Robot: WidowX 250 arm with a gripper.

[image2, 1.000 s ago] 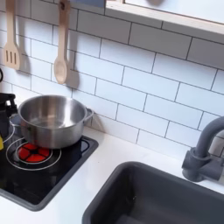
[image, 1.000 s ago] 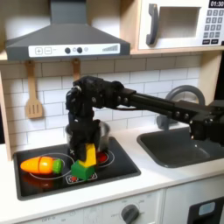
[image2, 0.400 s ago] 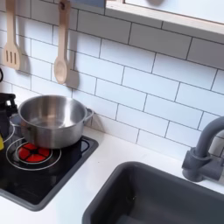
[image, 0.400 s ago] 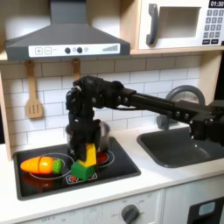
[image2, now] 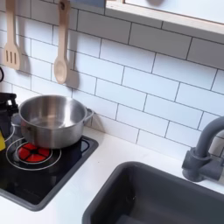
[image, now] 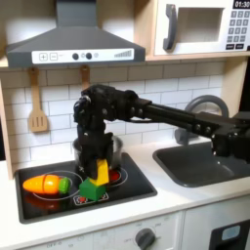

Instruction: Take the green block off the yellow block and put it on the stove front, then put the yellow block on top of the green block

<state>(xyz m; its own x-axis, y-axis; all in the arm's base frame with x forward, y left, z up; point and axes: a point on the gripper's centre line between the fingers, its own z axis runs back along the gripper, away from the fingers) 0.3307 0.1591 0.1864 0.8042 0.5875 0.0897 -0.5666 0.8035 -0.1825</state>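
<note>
In the first exterior view the green block (image: pixel 91 189) lies on the front part of the black stove (image: pixel 137 182), between the two red burners. The yellow block (image: pixel 102 173) sits right above it, tilted, and touches or nearly touches its top. My gripper (image: pixel 98 168) comes straight down from the black arm and is shut on the yellow block. Its dark fingers hide the block's left side. In the second exterior view a sliver of the yellow block (image2: pixel 1 136) shows at the left edge, under part of the gripper.
A steel pot (image: pixel 109 148) (image2: pixel 51 120) stands on the back of the stove just behind the gripper. An orange toy vegetable (image: pixel 47 183) lies on the first exterior view's left burner. The dark sink (image: pixel 205 164) (image2: pixel 157 197) and faucet (image2: pixel 206 149) lie to the right in both exterior views.
The yellow block and gripper have stayed at the same height. Everything else has stayed still.
</note>
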